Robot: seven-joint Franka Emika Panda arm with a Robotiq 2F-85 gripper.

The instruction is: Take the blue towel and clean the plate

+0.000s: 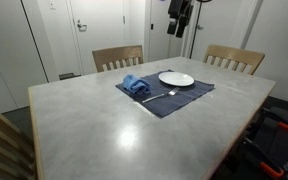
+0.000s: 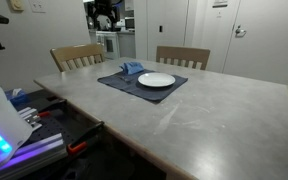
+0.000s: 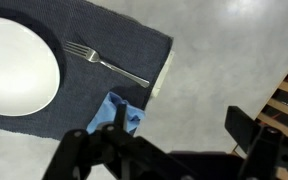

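In an exterior view the gripper hangs high over the far edge of the table, well apart from everything on it (its fingers are too small and dark here to judge). Below it lies a dark placemat. On the mat the crumpled blue towel lies almost under the hand, the white plate sits farther off beside the towel, and a fork lies on the mat's nearer side.

In an exterior view the gripper is again far above the table, with the towel below it and the plate just in front of the towel on the mat.

In the wrist view the fingers stand spread wide, with only bare tabletop in the gap. The towel lies just ahead of one finger, on the mat's corner. The fork is farther ahead, and the plate is beyond it to the side.
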